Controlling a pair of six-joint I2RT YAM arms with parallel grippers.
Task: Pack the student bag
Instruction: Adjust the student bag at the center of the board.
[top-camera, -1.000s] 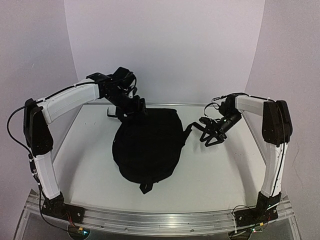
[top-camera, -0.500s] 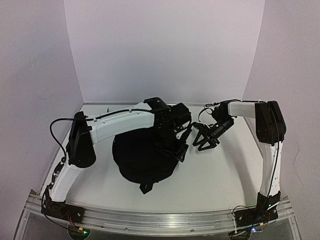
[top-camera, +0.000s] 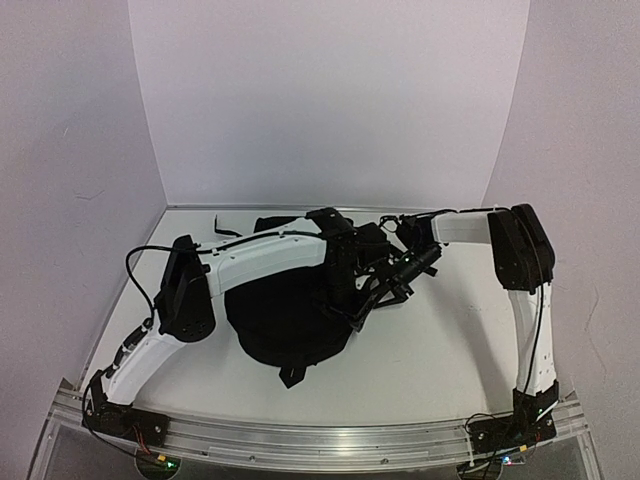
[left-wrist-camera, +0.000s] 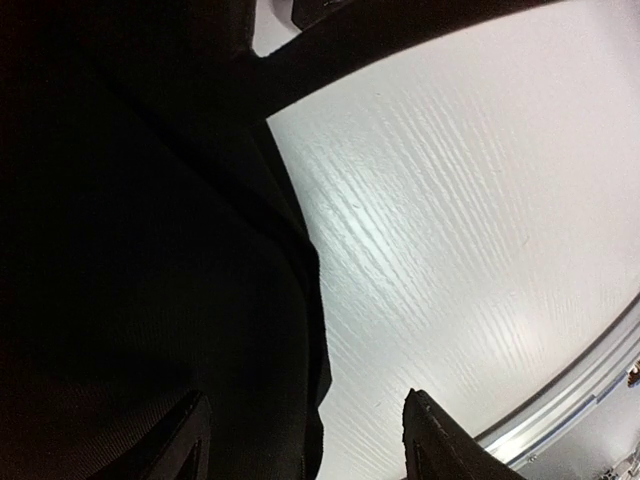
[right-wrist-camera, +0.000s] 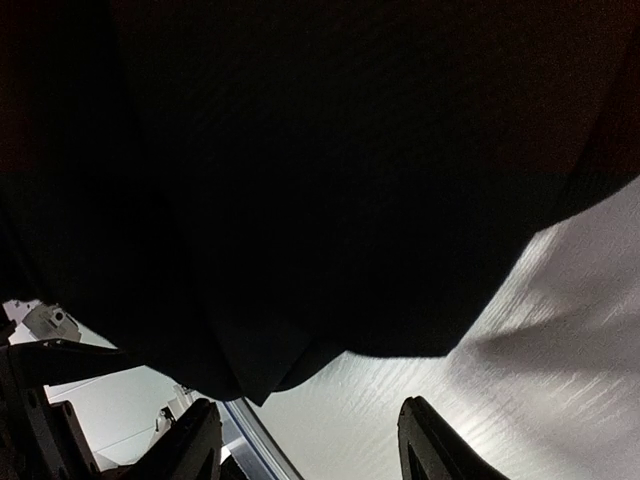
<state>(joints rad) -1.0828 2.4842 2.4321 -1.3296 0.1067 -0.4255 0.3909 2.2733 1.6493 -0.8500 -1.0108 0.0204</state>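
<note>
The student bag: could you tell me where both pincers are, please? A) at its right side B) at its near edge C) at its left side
A: in the top view, the left pincer and the right pincer both sit at the right edge of the student bag.

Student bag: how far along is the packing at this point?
Done: nothing visibly packed. The student bag lies slumped on the table, and no items to load are in view. In hand: the left pincer and right pincer hover at the bag's right-arm side, jaws apart, gripping nothing. Left: opening the bag and filling it.
</note>
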